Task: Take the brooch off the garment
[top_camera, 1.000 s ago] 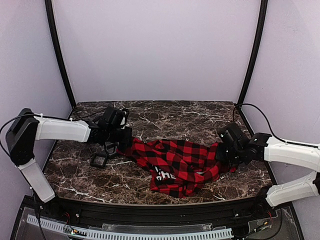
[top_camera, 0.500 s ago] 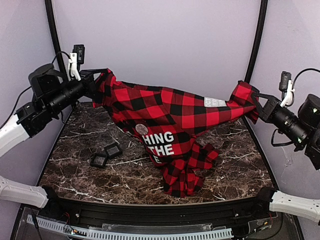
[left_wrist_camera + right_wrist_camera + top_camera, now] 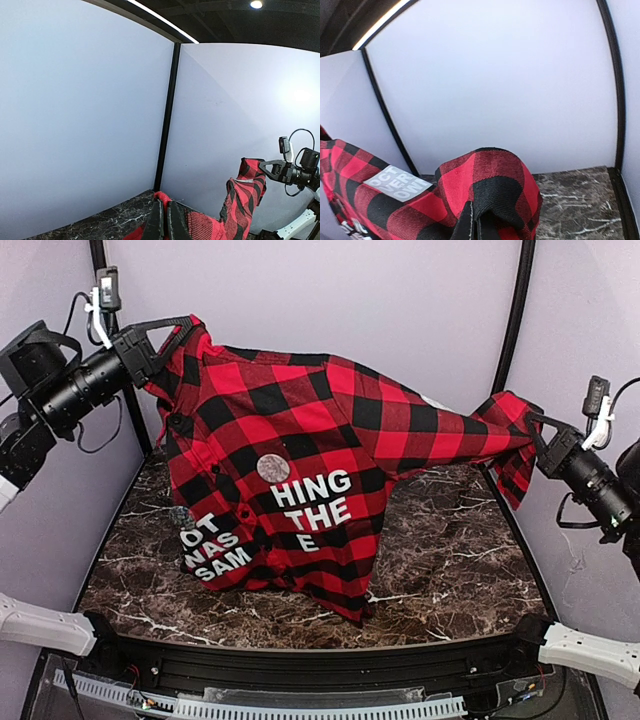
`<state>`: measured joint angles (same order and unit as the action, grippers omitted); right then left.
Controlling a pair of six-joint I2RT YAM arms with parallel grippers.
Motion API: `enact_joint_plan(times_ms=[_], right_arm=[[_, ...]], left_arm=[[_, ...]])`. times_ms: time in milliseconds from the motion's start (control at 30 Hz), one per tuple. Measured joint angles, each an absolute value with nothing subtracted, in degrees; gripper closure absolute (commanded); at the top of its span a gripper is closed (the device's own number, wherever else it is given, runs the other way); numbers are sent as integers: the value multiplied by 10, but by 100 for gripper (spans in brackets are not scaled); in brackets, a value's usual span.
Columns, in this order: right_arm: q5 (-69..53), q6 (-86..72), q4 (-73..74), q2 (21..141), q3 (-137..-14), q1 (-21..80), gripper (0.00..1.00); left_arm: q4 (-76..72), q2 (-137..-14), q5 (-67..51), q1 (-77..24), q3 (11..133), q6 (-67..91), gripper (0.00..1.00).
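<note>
Top view: the garment [image 3: 300, 440] hangs spread in the air between the two arms, above the marble table [image 3: 450, 560]. The left gripper [image 3: 183, 330], raised high at the far left, is clenched on an upper corner of the cloth. The right gripper [image 3: 529, 423], lower and at the right, is clenched on the opposite end, with a loose fold drooping just below its fingers. The cloth slopes down from left to right and its bulk drapes over the left half of the scene; whether the lowest hem touches the table cannot be told. The brooch [image 3: 273, 468] sits on the camera-facing front of the garment, on the plaid, just above and left of the white lettering HING THE [image 3: 312, 502]. A second block of lettering lies lower and further left. The brooch appears in this view alone. Left wrist view: the fingers [image 3: 155, 227] are pressed together with a red edge of cloth pinched at their tips. Across the cell the right gripper is seen from the side, holding up its red-and-black fold against the far wall. Right wrist view: the fingers [image 3: 465, 227] are closed on a hump of plaid. A pale grey label patch [image 3: 400, 182] with white lettering shows on the cloth to the left, which is hardly seen from above.
</note>
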<state>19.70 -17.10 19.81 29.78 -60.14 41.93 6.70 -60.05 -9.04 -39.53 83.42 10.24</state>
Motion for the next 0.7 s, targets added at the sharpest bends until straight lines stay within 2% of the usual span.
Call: enact_joint_plan(times_ms=[167,367,600,700], right_arm=[[323,-216,211,316,-524,419,100],[439,-309,234,378,-424,419,100],[521,-420,258,463,-351,409,100],[526,-443,255,502,-342,371,100]], left_arm=[[81,-680,-60,-395,833,110,99],[100,-887,-4,-395,832,86,99],[123,-1115,20,-395,873,62,99],[129,-1176,38,-395,921,58,94]])
